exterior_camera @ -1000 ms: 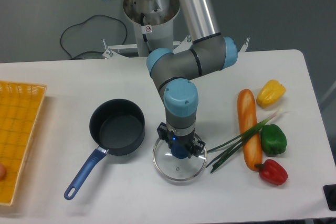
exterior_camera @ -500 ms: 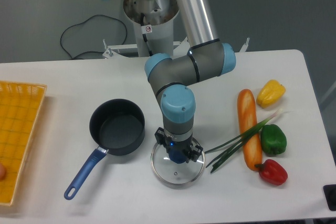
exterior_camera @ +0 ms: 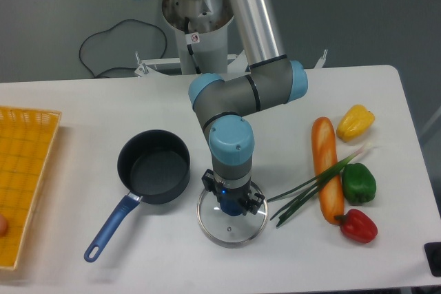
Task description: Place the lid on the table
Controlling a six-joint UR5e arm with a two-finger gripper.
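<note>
A round clear glass lid (exterior_camera: 232,226) with a thin metal rim lies low over the white table (exterior_camera: 165,259), just right of the saucepan. My gripper (exterior_camera: 231,202) points straight down at its centre. The fingers are shut on the lid's blue knob, which is mostly hidden between them. A small vent hole shows near the lid's front edge. I cannot tell whether the lid's rim touches the tabletop.
A dark blue saucepan (exterior_camera: 154,166) with a blue handle sits left of the lid. To the right lie a long orange loaf (exterior_camera: 326,168), green onions (exterior_camera: 313,184), a yellow pepper (exterior_camera: 355,122), a green pepper (exterior_camera: 359,183) and a red pepper (exterior_camera: 357,226). A yellow woven basket (exterior_camera: 22,180) is at the left edge.
The arm has shifted slightly left and toward the front edge, carrying the lid with it. The grip on the knob looks unchanged.
</note>
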